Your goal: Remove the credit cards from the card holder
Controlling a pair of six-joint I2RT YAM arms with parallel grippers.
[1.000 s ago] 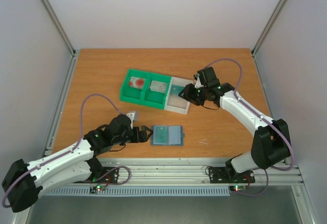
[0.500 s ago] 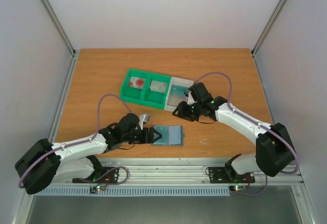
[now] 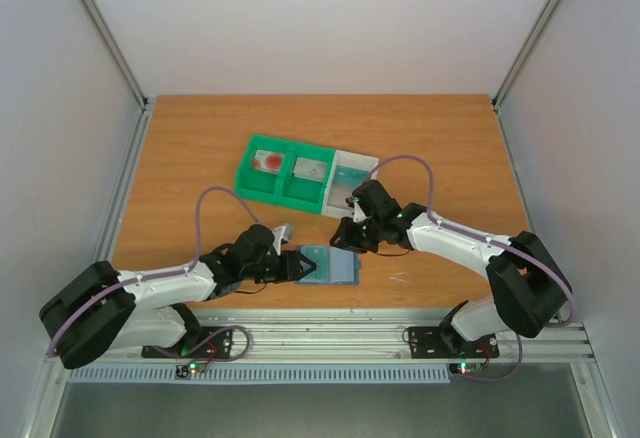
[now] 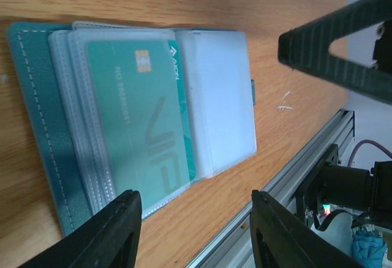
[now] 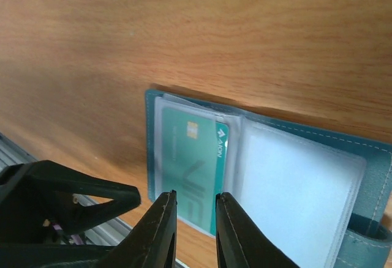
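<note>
The step in hand, as I judge it, is drawing the one card left out of the holder. The left gripper (image 4: 193, 202), fingers wide apart and holding nothing, sits low at the left edge of the holder (image 3: 345, 266). It would do best to pin the teal cover there against the table (image 3: 200, 148), clear of the plastic, so the holder can neither slide nor fold. The holder lies open near the table's front edge, between the two grippers. Its left sleeve (image 4: 101, 185) holds the teal card (image 4: 144, 121); the right sleeve (image 4: 217, 103) looks empty. The right gripper (image 5: 196, 199) hangs just above the holder's far side, pointing down at the card, with only a narrow gap between its fingers and nothing in them. It should catch the card's own edge, not the clear plastic, and pull flat along the sleeve. I cannot tell which side of the sleeve is open. A thin, slick card will likely slip from a shallow pinch, so it needs a firm bite.

The left arm (image 3: 160, 286) lies low and stretches rightward along the front edge, its wrist close to the wood. Behind the holder and well apart from it, the bin (image 3: 283, 195) holds a pink card (image 3: 266, 161) and a grey card (image 3: 310, 169) in separate compartments. The right arm (image 3: 460, 243) bends at the elbow and reaches leftward, its wrist tipped down toward the holder.
</note>
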